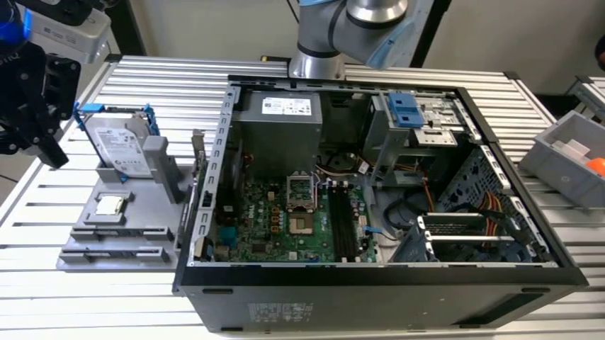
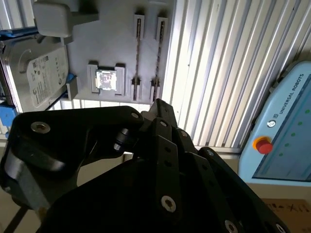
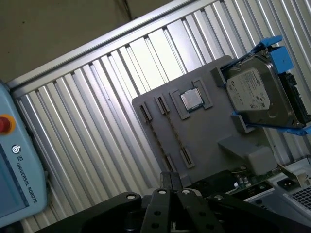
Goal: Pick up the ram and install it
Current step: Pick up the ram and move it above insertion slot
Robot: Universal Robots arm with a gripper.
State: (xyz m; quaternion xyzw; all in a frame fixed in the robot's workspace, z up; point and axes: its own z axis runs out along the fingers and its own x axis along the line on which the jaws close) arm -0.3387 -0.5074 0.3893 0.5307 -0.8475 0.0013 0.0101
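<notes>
We judge nothing done yet: the ram (image 3: 156, 138) rests in the gray tray (image 3: 209, 126), unpicked. The pincer (image 1: 38, 142) hovers near; it is closed.

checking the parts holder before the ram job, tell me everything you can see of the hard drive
The hard drive is a flat silver metal box with a white label on its broad face. A blue plastic bracket wraps its edges. It is propped up at a tilt in the grey holder, which stands on the slatted table at the exterior view's left of the open computer case. Only the bracket and the holder touch it.
</notes>
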